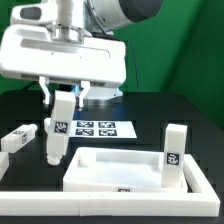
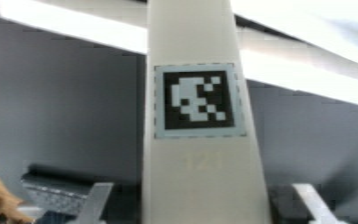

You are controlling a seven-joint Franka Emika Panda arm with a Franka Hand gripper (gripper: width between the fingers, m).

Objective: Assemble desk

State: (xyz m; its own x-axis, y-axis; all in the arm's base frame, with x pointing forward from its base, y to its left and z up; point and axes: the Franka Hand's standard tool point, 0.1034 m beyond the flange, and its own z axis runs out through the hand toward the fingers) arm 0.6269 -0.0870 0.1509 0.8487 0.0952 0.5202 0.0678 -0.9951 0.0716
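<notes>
The pincer (image 1: 63, 97) pinches a leg (image 1: 59, 133) on the exterior view's left of the desk top (image 1: 95, 176); held by its end, it may tilt.

Glossy white rounded arm (image 1: 85, 15), dark grey joint cap (image 1: 140, 10), wide boxy white wrist housing (image 1: 60, 55), pincer (image 1: 65, 96) with pale fingers (image 1: 47, 92)

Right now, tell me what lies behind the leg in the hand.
The marker board lies flat behind the leg that the hand grips. The leg covers part of it toward the exterior view's left.
</notes>
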